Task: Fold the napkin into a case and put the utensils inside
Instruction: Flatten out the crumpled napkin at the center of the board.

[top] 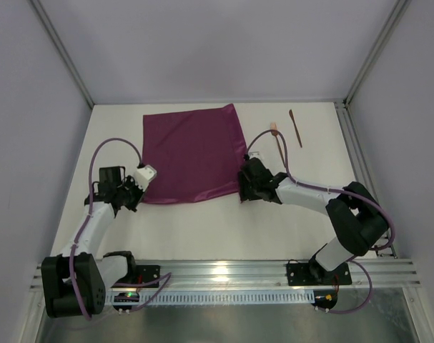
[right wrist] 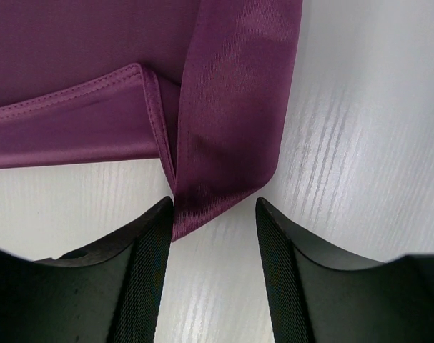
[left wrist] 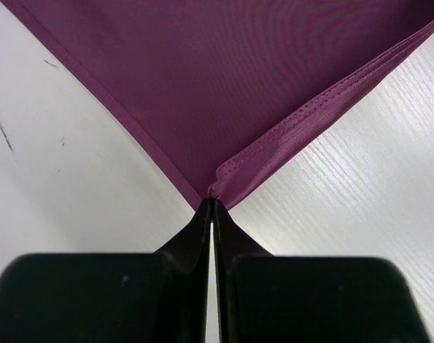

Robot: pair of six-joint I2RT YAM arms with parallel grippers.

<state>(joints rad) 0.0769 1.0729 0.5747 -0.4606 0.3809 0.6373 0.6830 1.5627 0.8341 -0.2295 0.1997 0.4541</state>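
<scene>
an aluminium rail (top: 224, 270) with ribbed slots runs along the near edge, and both arm bases are bolted to it. beyond it lies the white table (top: 202, 229), matte with a faint wood-grain streak in the wrist views.

the left gripper (left wrist: 211, 207) is clenched, its black tapered fingers pressed flat together to a thin seam. the near-left corner of the napkin (top: 191, 153) ends right at those tips. whether any cloth is caught between them i cannot tell. a stitched double hem runs along the edge here, and just at the corner it buckles up slightly.

the right gripper (right wrist: 213, 207) stands released, jaws apart, with ribbed rubbery inner faces. the napkin's near-right corner, folded over into a narrow satin-sheened tongue, lies on the table between them, touching one finger and clear of the other.

the napkin itself is a magenta-purple cloth, roughly square, smooth and plain, spread flat mid-table between the two grippers, its far edge close to the back wall.

to its right, well apart from it, lie the slim copper-coloured fork (top: 278, 143) and, further right, the thin knife (top: 295, 128), both straight and pointing roughly front to back.
</scene>
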